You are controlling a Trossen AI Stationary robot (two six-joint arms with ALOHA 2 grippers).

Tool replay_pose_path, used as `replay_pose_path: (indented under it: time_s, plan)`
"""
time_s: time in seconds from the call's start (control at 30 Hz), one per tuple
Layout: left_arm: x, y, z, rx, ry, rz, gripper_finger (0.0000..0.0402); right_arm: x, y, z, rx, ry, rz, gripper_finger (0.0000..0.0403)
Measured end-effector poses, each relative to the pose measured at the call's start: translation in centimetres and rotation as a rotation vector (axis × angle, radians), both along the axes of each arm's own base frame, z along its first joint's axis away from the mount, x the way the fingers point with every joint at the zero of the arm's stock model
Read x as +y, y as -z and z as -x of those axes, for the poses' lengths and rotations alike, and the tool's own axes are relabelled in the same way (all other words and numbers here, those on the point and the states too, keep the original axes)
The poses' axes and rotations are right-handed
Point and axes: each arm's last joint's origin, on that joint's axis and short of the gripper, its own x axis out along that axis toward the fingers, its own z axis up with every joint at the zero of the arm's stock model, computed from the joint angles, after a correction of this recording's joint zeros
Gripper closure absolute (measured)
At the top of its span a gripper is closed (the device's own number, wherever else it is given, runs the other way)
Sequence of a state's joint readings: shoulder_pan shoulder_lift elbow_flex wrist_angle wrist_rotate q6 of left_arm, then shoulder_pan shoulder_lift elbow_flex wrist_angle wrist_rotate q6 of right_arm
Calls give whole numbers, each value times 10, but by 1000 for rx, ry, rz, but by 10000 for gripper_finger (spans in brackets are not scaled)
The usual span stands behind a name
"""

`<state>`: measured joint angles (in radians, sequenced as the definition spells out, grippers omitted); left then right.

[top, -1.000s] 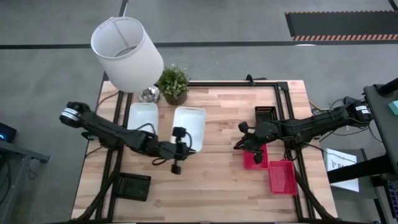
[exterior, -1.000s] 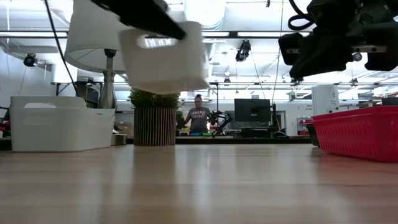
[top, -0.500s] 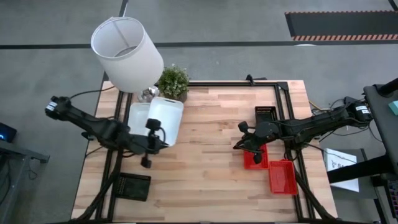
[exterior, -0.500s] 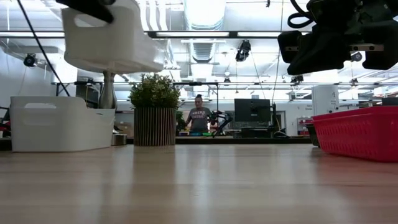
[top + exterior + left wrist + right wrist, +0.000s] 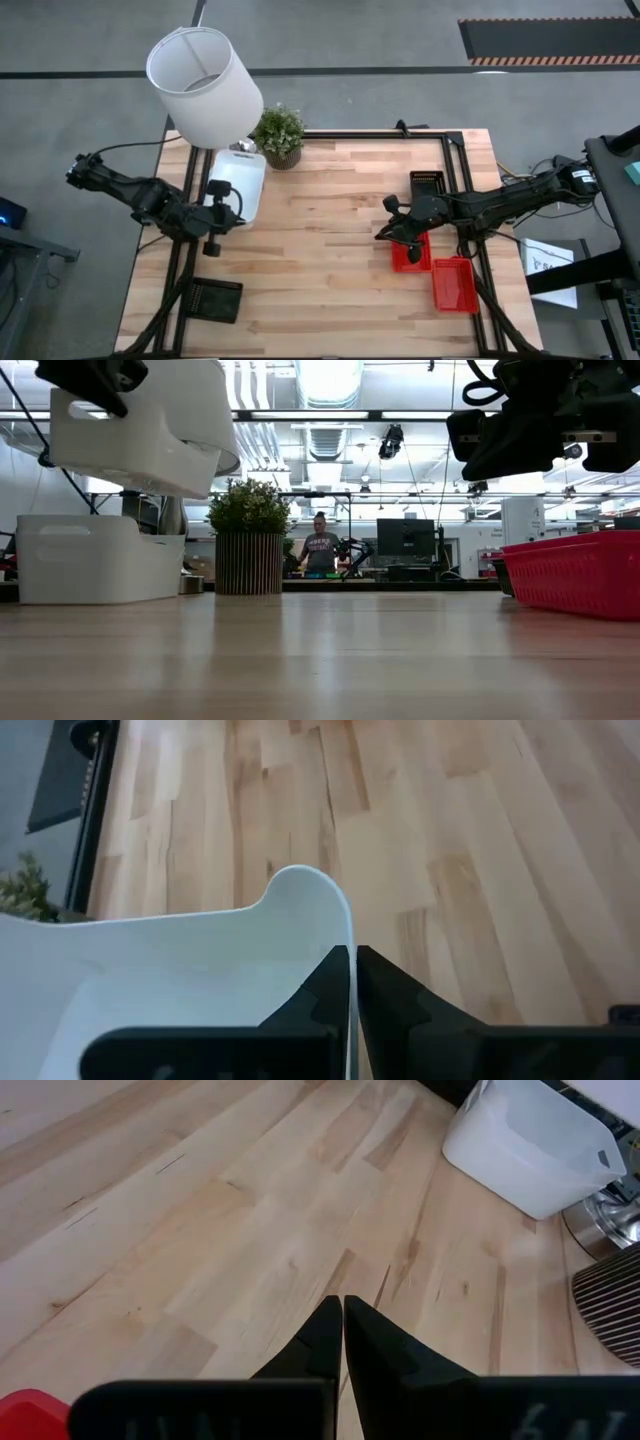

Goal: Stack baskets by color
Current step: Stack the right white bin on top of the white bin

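Left gripper (image 5: pixel 351 982) clenched on rim of an empty white basket (image 5: pixel 238 183), held in the air above a second white basket (image 5: pixel 92 558) on the table. Right gripper (image 5: pixel 342 1338) shut, holding nothing, with two empty red baskets (image 5: pixel 411 254) just beneath and beside it.

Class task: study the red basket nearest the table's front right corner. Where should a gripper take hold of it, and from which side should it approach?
Probably one long wall's rim, from straight above. The red basket sits upright with its mouth open and only one corner up against its red neighbour, so one finger could drop inside the wall and one outside. The shut right gripper hovers nearby.
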<state>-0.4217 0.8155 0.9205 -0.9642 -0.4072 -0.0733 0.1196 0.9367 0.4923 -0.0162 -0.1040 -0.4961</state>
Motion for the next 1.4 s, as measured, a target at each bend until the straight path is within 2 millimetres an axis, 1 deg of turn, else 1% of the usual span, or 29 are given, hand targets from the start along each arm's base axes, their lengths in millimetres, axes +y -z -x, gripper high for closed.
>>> replay_pose_path:
  time_s: [0.33,0.53,0.67,0.87,1.4]
  plan:
    - [5,15,8,35,-17,-37,401,0,0,0,2,3,-5,394]
    - [8,22,14,66,-89,-22,401,0,0,0,1,4,-5,394]
    - [9,31,18,103,-126,-12,401,0,0,0,2,4,-6,394]
    - [10,45,18,131,-153,-7,401,0,0,0,2,4,-6,394]
    - [8,47,15,139,-162,-8,401,0,0,0,4,9,-14,394]
